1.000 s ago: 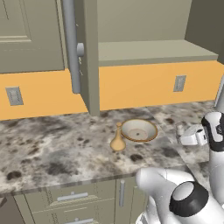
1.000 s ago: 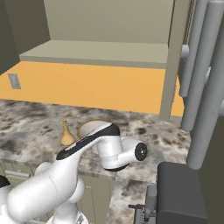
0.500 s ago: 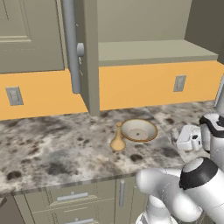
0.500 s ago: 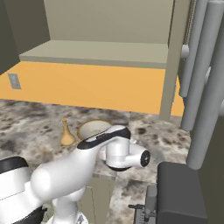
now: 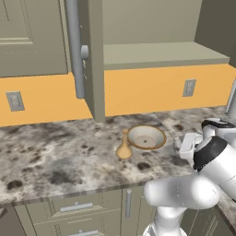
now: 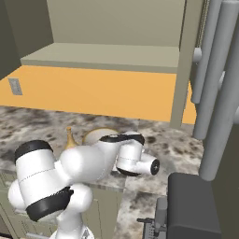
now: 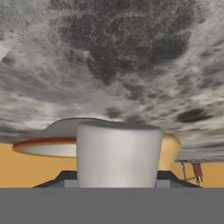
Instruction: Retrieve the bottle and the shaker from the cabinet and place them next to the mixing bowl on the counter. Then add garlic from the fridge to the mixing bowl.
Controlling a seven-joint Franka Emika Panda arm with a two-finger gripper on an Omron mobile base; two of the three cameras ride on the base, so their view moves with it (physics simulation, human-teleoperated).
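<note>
— State of the jaws?
— We find them clamped on the shaker (image 7: 118,153), held near the mixing bowl (image 5: 146,137) at its three o'clock. The bottle (image 5: 123,148) stands at its nine.
— Recommendation?
— We advise lowering it upright onto bare table (image 5: 55,156), clear of the rim, and releasing only once it is seated.

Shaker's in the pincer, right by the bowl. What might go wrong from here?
The shaker, held in the pincer, hangs close to the mixing bowl; lowering it could clip the rim. A shoved bowl might topple the narrow bottle standing right beside it.
</note>
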